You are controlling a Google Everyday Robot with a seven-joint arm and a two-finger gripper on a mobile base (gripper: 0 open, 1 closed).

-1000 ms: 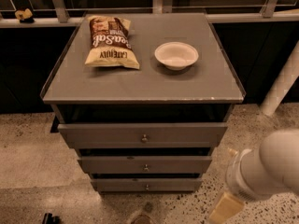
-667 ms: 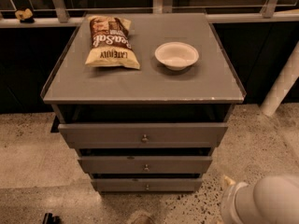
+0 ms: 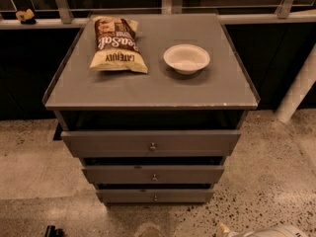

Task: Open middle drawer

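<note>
The grey cabinet [image 3: 148,90] has three stacked drawers. The middle drawer [image 3: 113,175] is the mid-sized front, with a small round metal knob [image 3: 154,177] at its centre. It sits a little further back than the wide top drawer [image 3: 98,143] and just ahead of the narrow bottom drawer [image 3: 123,196]. Of my gripper [image 3: 224,229] only a small tan tip shows at the bottom edge, right of centre, next to the white arm [image 3: 269,231]. It is low, in front of the cabinet, and touches no drawer.
A chip bag [image 3: 117,44] and a white bowl [image 3: 186,58] lie on the cabinet top. A white post [image 3: 296,90] stands at the right. A railing [image 3: 158,14] runs behind. Speckled floor [image 3: 266,181] surrounds the cabinet. A small dark object [image 3: 52,230] lies at bottom left.
The white arm has dropped from the lower right almost out of the picture. The drawers, bag and bowl have not moved.
</note>
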